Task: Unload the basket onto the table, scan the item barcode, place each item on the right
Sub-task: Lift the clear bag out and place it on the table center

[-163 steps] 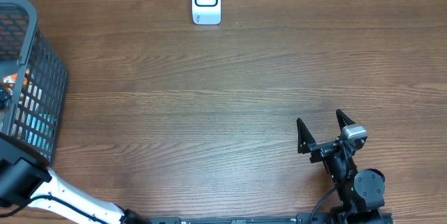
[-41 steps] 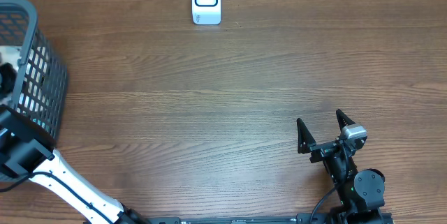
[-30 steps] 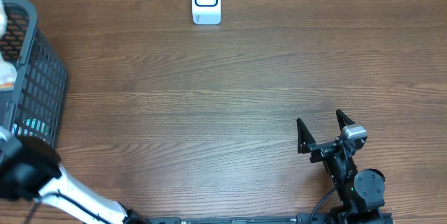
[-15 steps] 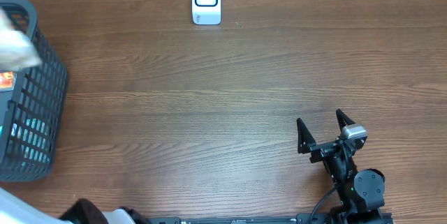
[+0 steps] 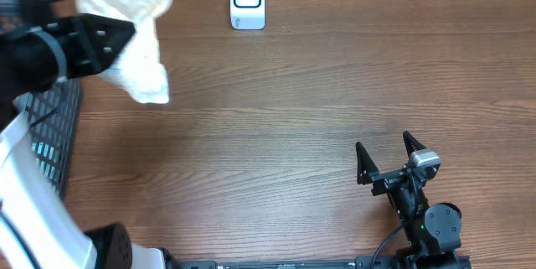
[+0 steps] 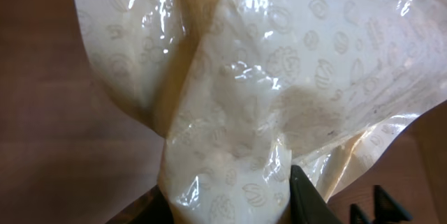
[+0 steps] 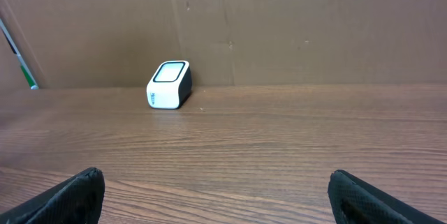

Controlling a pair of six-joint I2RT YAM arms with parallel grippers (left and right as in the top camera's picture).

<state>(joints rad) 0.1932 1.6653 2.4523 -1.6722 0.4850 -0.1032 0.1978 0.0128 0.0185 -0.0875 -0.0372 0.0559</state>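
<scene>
Nearest to me, my right fingers (image 5: 383, 142) stand spread wide with nothing between them, low over the near right part of the table (image 5: 293, 118); from that wrist I see only their two dark tips at the bottom corners and bare wood grain between them. Farther out on the left, my left fingers (image 5: 117, 34) are clenched on a bag (image 5: 146, 59), a cream, see-through plastic one with a faint printed pattern. From my left wrist its crinkled film (image 6: 279, 77) fills almost the whole view, bunched where I pinch it and fanning out beyond. From above, the bag hangs at the far left of the table, just right of the dark mesh basket (image 5: 54, 131). The small white scanner (image 5: 248, 1) stands at the far edge, right of the bag and apart from it. Behind it rises a brown cardboard wall (image 7: 314, 21).
</scene>
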